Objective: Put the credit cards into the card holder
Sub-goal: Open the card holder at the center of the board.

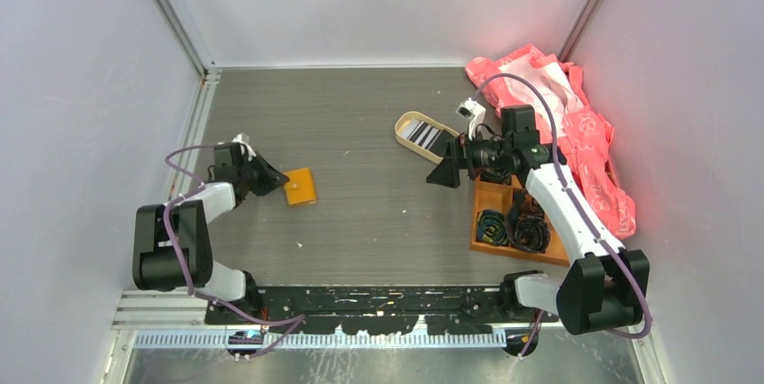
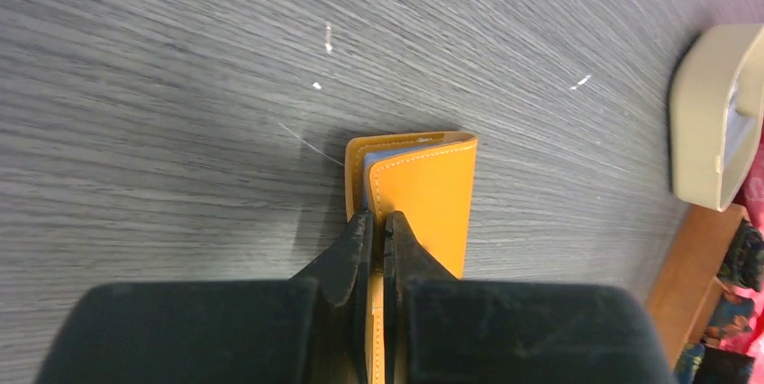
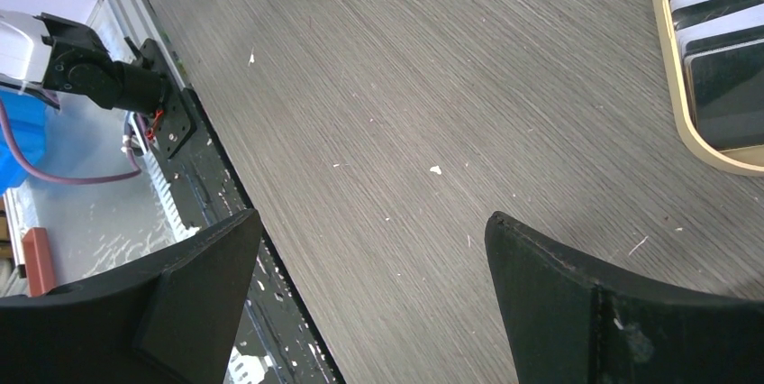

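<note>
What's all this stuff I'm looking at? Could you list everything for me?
flat orange folding card holder: one, orange with pale blue inside, lying left of the table's middle
oval beige tin: one, beige, right of the middle
cards: several, dark and white, lined up in the tin; exact count unclear
orange wooden tray: one, orange, right side, nearer than the tin
dark coiled rolls: at least three, dark, in the tray
crumpled pink patterned sheet: one, pink, far right corner
grey wood-grain table: one, grey, under everything
left claw: one, black, shut on the card holder's left edge
right claw: one, black, open, empty, beside the tin
</note>
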Robot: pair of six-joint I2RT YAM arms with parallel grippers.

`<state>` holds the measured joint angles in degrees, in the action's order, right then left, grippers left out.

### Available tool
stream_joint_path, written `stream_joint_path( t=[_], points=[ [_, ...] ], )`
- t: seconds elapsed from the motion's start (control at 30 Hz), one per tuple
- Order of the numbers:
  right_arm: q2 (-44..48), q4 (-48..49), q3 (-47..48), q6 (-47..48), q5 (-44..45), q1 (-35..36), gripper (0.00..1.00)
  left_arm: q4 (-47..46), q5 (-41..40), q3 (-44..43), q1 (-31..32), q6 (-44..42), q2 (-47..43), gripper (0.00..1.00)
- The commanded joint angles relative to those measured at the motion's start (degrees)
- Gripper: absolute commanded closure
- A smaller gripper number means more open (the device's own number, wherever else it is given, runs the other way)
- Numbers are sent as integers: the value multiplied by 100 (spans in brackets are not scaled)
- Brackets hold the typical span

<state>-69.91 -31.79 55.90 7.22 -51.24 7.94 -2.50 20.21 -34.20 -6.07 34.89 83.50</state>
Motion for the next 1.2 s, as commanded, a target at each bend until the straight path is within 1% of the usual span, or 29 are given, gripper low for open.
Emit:
stream_joint_path(
  t=[0.0, 0.07, 0.13, 0.23, 0.3, 0.37, 0.4, 0.47, 0.53, 0.73, 0.87, 0.97, 1.07, 1.13, 1.17],
  points=[
    [-81, 130, 4, 121, -43, 109, 0, -585, 508, 265, 4, 406, -219, 100],
    [-141, 129, -28, 223, -43, 241, 1, -967, 672, 494, 141, 735, -495, 100],
    [-235, 165, -100, 358, -22, 481, 0, -1364, 579, 752, 480, 1081, -852, 100],
    [-370, 517, -294, 321, 67, 928, 0, -2083, -77, 1157, 1556, 1533, -1437, 100],
    [-518, 991, -424, -237, 129, 1121, 0, -2770, -687, 1516, 2335, 1770, -1817, 100],
    [-676, 1699, -616, -1057, 114, 1155, 0, -3522, -1161, 1785, 2929, 1956, -2065, 100],
    [-750, 2184, -727, -1399, 117, 1156, 0, -3900, -1276, 1861, 3188, 1992, -2140, 100],
    [-872, 2826, -927, -1999, 100, 1168, 1, -4412, -1346, 1944, 3481, 2073, -2118, 100],
    [-940, 3489, -1122, -2412, 28, 1192, 1, -4906, -1197, 1937, 3664, 2182, -1950, 100],
    [-988, 4713, -1500, -3097, -158, 1327, 1, -6653, -526, 1808, 3902, 2658, -896, 100],
    [-1040, 5072, -1573, -3436, -188, 1335, 1, -7782, -85, 1609, 4011, 3000, -44, 100],
    [-1084, 5135, -1588, -3568, -151, 1332, 3, -7950, 50, 1444, 4156, 3083, 257, 100],
    [-1117, 4922, -1532, -3469, 0, 1331, 4, -7950, -4, 1408, 4282, 2983, 148, 100],
    [-1175, 4784, -1468, -3437, -36, 1331, 5, -7950, -10, 1392, 4325, 3021, 58, 100],
    [-1204, 4868, -1468, -3503, -108, 1343, 6, -7948, 14, 1377, 4349, 3052, 36, 100]
  ],
)
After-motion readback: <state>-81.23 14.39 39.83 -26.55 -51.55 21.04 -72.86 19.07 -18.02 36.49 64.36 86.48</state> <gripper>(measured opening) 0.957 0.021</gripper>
